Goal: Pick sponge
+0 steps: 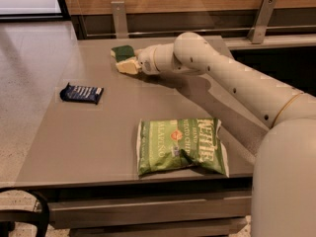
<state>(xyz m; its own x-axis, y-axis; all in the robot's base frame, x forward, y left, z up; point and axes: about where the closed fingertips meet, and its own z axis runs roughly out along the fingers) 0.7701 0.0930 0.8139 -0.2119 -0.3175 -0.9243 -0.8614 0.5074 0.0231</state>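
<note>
At the table's (pixel 98 147) far edge, sponge (pixel 123 51) lying green side up, with the gripper (pixel 126 66), reaching in from the right, low, right at it, perhaps touching. Cannot tell how far open, or whether holding anything. Nearer the front, green chip bag (pixel 181 146) lying flat; at left, dark blue bar (pixel 81 93), well apart.

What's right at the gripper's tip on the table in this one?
The sponge is right at the gripper's tip, its dark green top showing, on the table. The gripper covers the sponge's near edge.
</note>
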